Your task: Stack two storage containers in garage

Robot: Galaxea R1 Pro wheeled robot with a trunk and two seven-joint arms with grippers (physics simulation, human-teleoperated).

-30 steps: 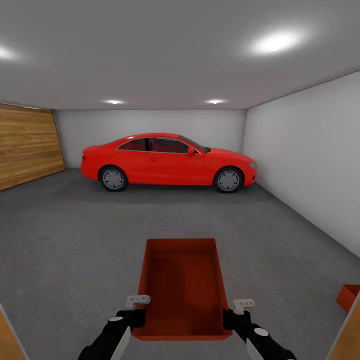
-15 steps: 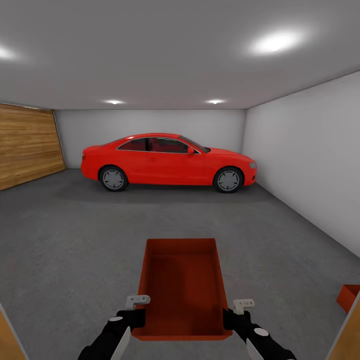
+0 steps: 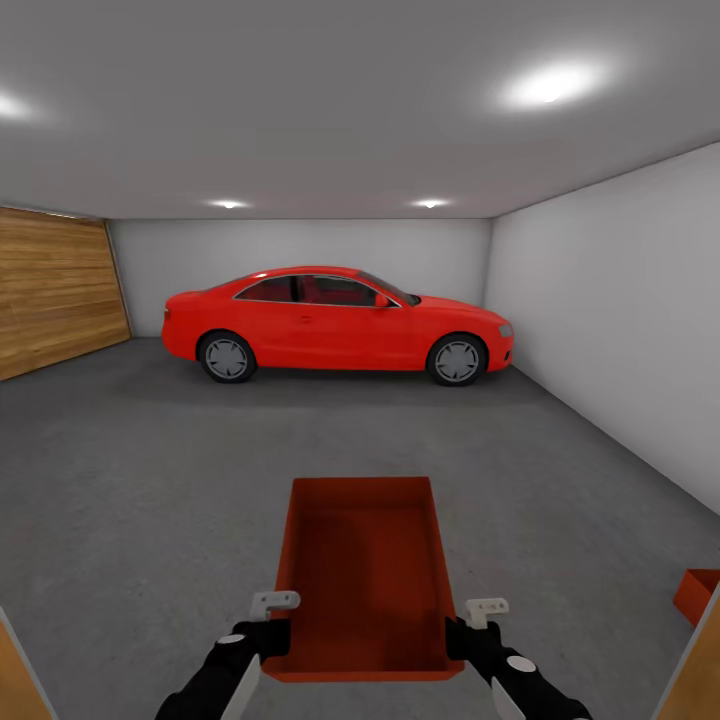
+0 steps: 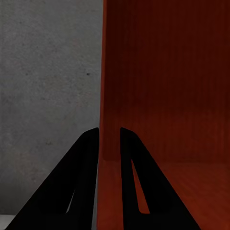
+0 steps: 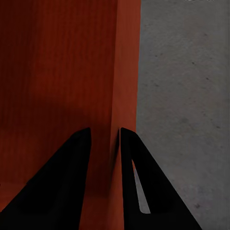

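I am in the garage, on its dark grey concrete floor (image 3: 150,470). One orange-red storage container (image 3: 365,570) is held low in front of me, open and empty, over that floor. My left gripper (image 3: 272,632) is shut on its left wall, and my right gripper (image 3: 462,632) is shut on its right wall. In the left wrist view the left gripper (image 4: 109,132) straddles the thin wall of the container (image 4: 163,81). The right gripper (image 5: 104,130) pinches the opposite wall of the container (image 5: 57,67) the same way. The other container (image 3: 697,592) sits on the floor at the far right, cut off by a tan edge.
A red coupe (image 3: 335,323) is parked across the back of the room. A wooden plank door (image 3: 55,290) closes the left side and a white wall (image 3: 620,330) runs along the right. Tan frame edges (image 3: 702,665) stand at both lower corners.
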